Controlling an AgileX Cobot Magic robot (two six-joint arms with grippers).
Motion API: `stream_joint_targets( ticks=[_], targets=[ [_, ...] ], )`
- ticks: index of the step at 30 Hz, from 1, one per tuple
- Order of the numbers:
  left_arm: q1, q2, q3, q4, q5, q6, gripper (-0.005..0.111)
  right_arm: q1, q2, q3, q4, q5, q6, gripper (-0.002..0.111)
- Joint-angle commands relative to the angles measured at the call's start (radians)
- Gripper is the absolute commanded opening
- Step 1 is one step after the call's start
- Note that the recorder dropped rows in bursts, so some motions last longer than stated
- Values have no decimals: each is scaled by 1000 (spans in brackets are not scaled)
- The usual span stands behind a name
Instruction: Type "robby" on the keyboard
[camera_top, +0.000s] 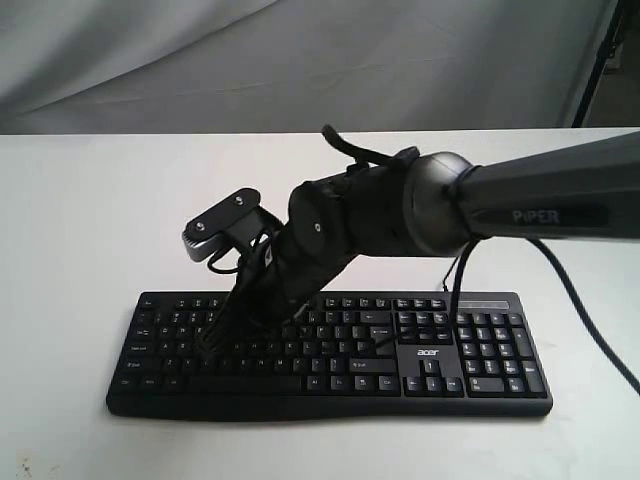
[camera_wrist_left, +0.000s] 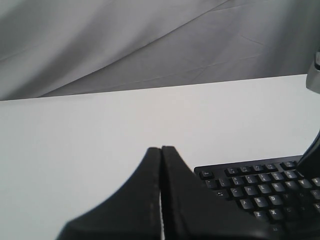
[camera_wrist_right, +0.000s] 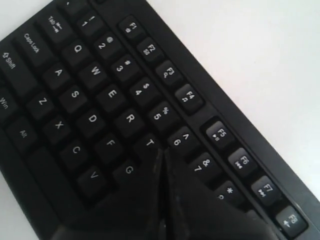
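Observation:
The wide black keyboard (camera_top: 430, 352) with white legends and an acer logo lies on the white table, near its front edge. My right arm reaches across it to its left half. The right gripper (camera_top: 208, 345) is shut with nothing in it, its tips down at the letter keys. In the right wrist view the shut right gripper (camera_wrist_right: 161, 150) points at the spot just past the T key (camera_wrist_right: 149, 143), under the 6 key (camera_wrist_right: 176, 141); the key beneath the tips is hidden. My left gripper (camera_wrist_left: 161, 148) is shut and empty, off the keyboard's (camera_wrist_left: 260, 192) left end above bare table.
The white table (camera_top: 80, 200) runs to a grey cloth backdrop (camera_top: 300, 60). A black cable (camera_top: 590, 320) trails from the right arm past the keyboard's right end. A dark stand leg (camera_top: 600, 60) shows at the back right.

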Motion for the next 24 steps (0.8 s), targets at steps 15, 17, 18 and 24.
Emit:
stream_joint_targets(
  ticks=[15,17,18,24],
  targets=[
    [-6,-3,4,5,-7,-3,0,9,36,-9,-6,-28,-5,0],
    [-6,-3,4,5,-7,-3,0,9,39,-9,-6,-30,-5,0],
    [-6,-3,4,5,-7,-3,0,7,39,-9,-11,-30,-5,0],
    [-6,-3,4,5,-7,-3,0,4,57,-9,-16,-30,-5,0]
  ],
)
